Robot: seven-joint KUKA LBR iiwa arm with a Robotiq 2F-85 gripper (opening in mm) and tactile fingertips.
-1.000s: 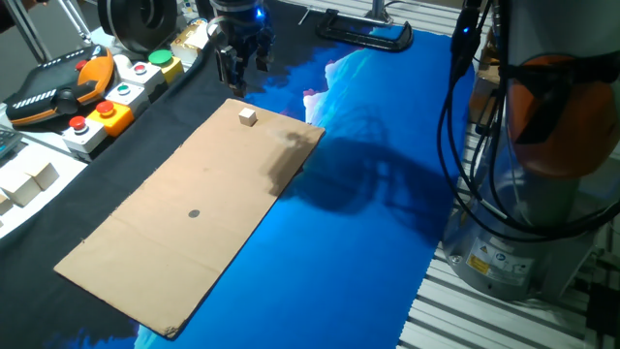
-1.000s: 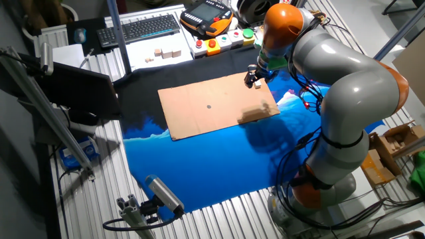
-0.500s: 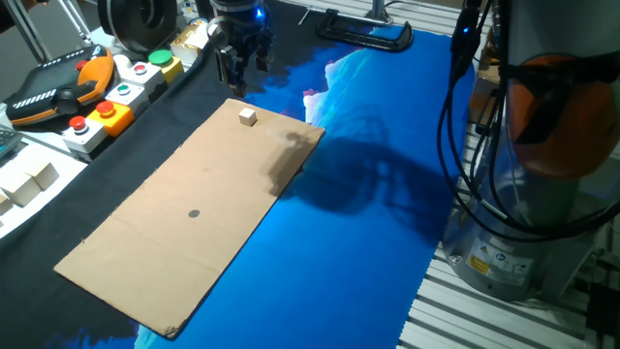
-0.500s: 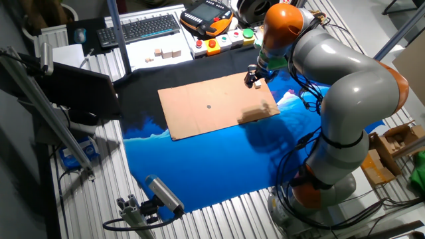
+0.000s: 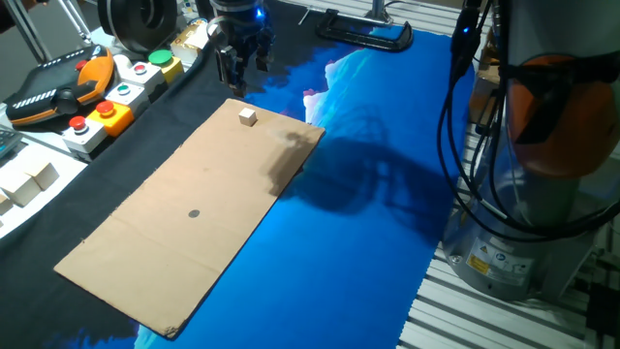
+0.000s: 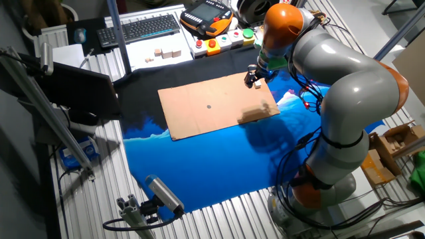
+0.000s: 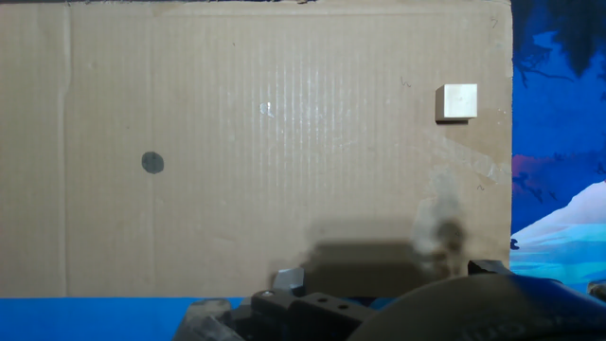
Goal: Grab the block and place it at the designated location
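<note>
A flat brown cardboard sheet (image 5: 189, 208) lies on the desk (image 5: 349, 252), which is draped in blue cloth with a black cloth at its far side, and the sheet carries only two things: the tiny pale beige cube block (image 5: 248, 116) close to one corner, and the small dark grey round spot (image 5: 194, 214) marking the designated location, well apart from the block toward the sheet's other end. In the hand view the block (image 7: 456, 102) sits at about 2 o'clock near the sheet's right edge, while the grey spot (image 7: 152, 163) lies at about 9 o'clock. The black two-finger gripper (image 5: 237, 68) hangs above the black cloth just beyond the cardboard's corner, so that in the one fixed view the block lies at about 5 o'clock from the fingers, near them but not touching and not between them. From the other fixed view the gripper (image 6: 253, 78) sits at the sheet's corner on the grey and orange arm (image 6: 332, 73), and the block can be made out there just beside the fingers. The fingers hold nothing; they are spread wide open. No bins or trays with contents show on the cardboard. A grey box of coloured push buttons (image 5: 111, 97) stands off the black cloth, and larger whitish cubes (image 5: 27, 181) rest near the desk's edge.
</note>
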